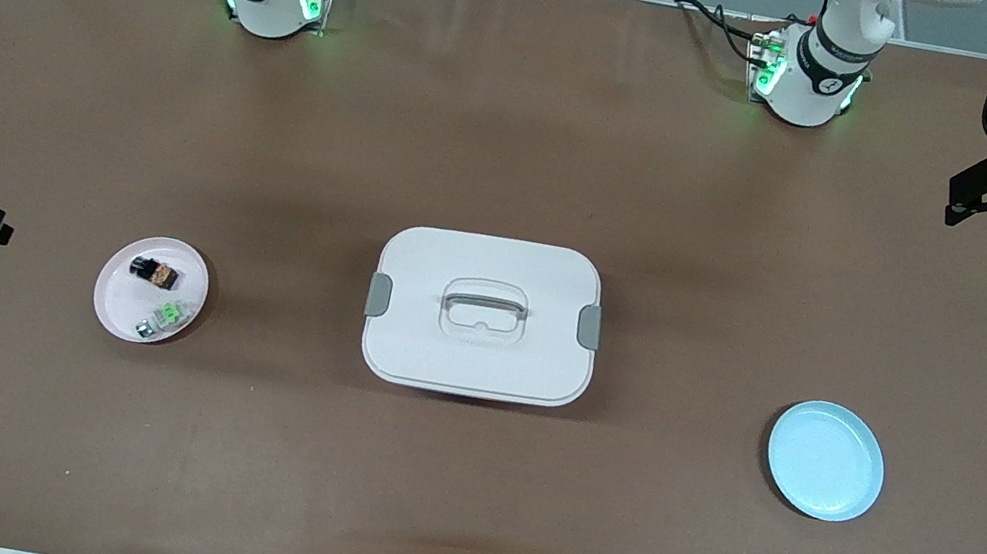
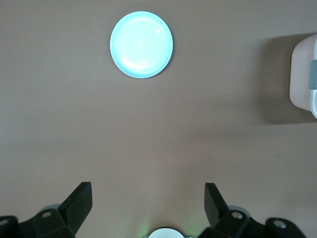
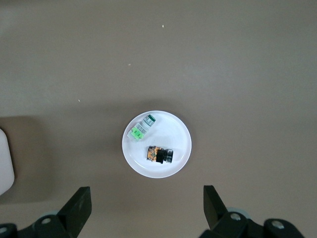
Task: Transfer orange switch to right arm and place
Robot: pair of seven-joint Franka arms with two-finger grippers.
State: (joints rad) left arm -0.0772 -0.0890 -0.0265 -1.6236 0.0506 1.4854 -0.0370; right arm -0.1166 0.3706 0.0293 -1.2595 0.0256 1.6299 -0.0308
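The orange switch, a tiny black blocky part with an orange middle, lies on a small round pale pink plate toward the right arm's end of the table. On the same plate, just beside it and nearer to the front camera, lies a small green-and-white part; the two do not touch.

The right gripper hangs in the air at the right arm's end of the table, with its jaws spread wide and nothing between them. In the right wrist view the switch is well apart from the two black fingers and sits roughly on the middle line between them.

The left gripper hangs in the air at the left arm's end of the table, its jaws also wide and empty. It looks down on a round light blue plate, which is bare.

A white rectangular plastic box with a closed lid, a grey handle and grey side clips stands in the middle of the brown table, between the two plates and well apart from both.
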